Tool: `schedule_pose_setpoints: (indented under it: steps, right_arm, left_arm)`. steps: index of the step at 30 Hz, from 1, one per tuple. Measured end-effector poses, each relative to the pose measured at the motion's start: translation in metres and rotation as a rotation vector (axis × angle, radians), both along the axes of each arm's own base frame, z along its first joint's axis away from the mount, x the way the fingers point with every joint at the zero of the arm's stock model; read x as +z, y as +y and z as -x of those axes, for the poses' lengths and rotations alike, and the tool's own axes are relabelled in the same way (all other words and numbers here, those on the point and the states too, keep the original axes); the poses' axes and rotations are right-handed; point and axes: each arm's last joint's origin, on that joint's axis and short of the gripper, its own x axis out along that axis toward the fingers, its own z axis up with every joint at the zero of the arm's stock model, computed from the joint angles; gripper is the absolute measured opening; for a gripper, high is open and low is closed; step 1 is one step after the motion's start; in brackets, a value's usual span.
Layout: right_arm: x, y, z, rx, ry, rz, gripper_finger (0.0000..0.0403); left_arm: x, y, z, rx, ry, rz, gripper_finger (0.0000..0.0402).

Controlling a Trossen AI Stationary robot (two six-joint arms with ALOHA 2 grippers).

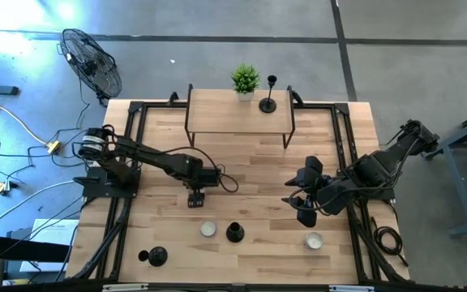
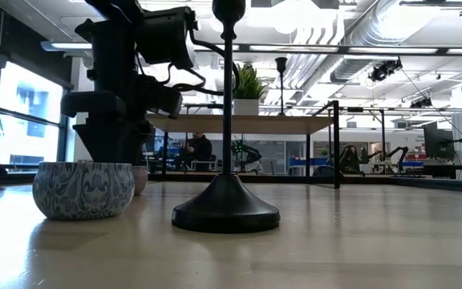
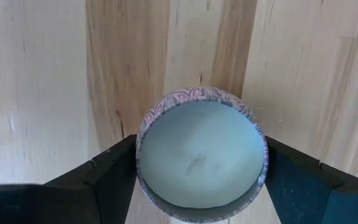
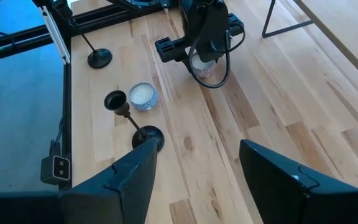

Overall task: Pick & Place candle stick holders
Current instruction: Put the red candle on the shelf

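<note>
Three black candlestick holders show. One stands on the raised wooden shelf, one stands on its round base near the table's front middle, and one stands at the front left. My left gripper points down at mid-table and is closed around a small patterned candle bowl. My right gripper hovers open and empty right of centre, clear of every holder; in its wrist view the front-middle holder lies ahead of it. My left gripper pinches the candle bowl between its two fingers, one on each opposite side of the round wall. The fingers come from above, pointing down. The bowl sits upright, its open top up; whether it is lifted clear of the table I cannot tell.
Two more candle bowls sit near the front edge. A potted plant stands on the shelf beside the holder. Black frame rails run along both table sides. A fan stands off the table's far left.
</note>
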Motion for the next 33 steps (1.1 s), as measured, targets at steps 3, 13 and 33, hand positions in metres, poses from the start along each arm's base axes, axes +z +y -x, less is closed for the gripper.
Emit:
schedule_pose_setpoints:
  steps: [3, 13, 33]
  right_arm:
    - [0.000, 0.000, 0.000, -0.002, -0.001, 0.001, 0.0224]
    - [0.000, 0.000, 0.000, 0.002, 0.000, 0.006, 0.0224]
    - [0.043, 0.004, 0.002, 0.245, -0.353, 0.010, 0.0224]
  left_arm:
    - [0.000, 0.000, 0.000, 0.016, 0.000, 0.003, 0.0284]
    - [0.007, -0.001, 0.007, 0.091, 0.094, 0.044, 0.0284]
    - [0.151, 0.002, -0.021, 0.065, -0.035, -0.138, 0.0284]
